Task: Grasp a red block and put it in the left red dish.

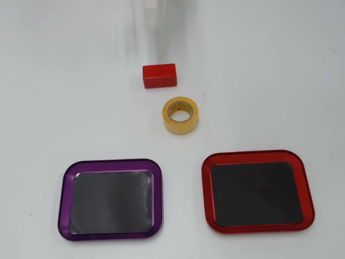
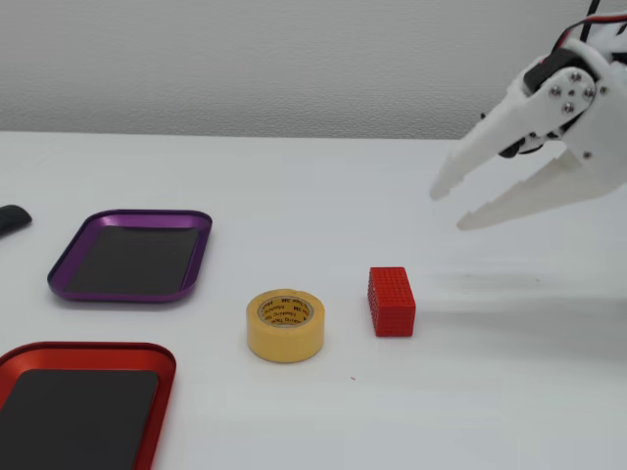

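Fixed view: claw (image 2: 446,206) parted, raised above red block (image 2: 392,302).

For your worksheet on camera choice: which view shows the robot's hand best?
The fixed view: the hand shows in part, both white fingers spread open, raised above the table to the right of the red block. The overhead view shows only a faint blur at the top edge.

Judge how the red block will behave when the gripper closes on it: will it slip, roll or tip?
The red block looks rigid and flat-sided, resting on a long face, so it probably won't roll or tip. Its ribbed surface should give the fingers some grip. It looks small and likely light.
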Action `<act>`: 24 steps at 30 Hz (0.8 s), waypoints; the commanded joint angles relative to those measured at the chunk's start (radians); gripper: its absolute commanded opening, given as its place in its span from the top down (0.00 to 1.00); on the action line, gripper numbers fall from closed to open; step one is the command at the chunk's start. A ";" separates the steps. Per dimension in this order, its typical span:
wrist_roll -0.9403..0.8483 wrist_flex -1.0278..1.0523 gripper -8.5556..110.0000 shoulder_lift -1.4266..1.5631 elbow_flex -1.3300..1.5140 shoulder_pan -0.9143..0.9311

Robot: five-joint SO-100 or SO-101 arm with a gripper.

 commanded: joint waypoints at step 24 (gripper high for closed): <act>-0.003 0.262 0.71 -1.233 -0.841 -0.044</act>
